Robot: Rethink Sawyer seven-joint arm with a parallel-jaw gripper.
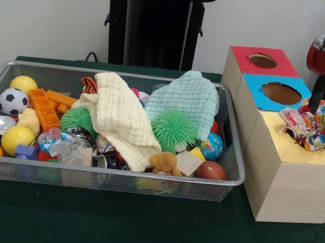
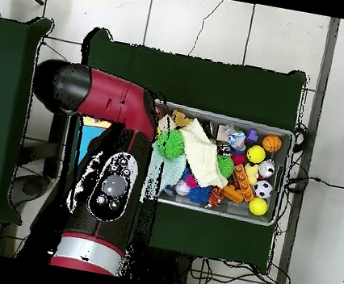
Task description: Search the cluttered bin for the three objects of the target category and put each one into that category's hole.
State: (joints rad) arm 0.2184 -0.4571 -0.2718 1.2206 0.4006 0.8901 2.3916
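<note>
The wire mesh bin (image 1: 112,173) stands on the green table, full of toys, and also shows in the overhead view (image 2: 283,180). One white wrapper with many-coloured dots sits, crumpled, in the hole of the yellow-topped wood box (image 1: 275,140) at the right. The wrapper covers the hole. My gripper (image 1: 322,97) hangs right above the wrapper, mostly cut off by the frame's edge. In the overhead view my red arm (image 2: 120,107) covers the boxes and the gripper. No other dotted wrapper shows in the bin.
A blue-topped box (image 1: 279,93) and a red-topped box (image 1: 263,61) stand behind the yellow one. In the bin lie a cream cloth (image 1: 122,121), a mint cloth (image 1: 190,98), two spiky green balls (image 1: 173,130), a globe ball (image 1: 211,145), a soccer ball (image 1: 12,101) and orange bricks (image 1: 43,108).
</note>
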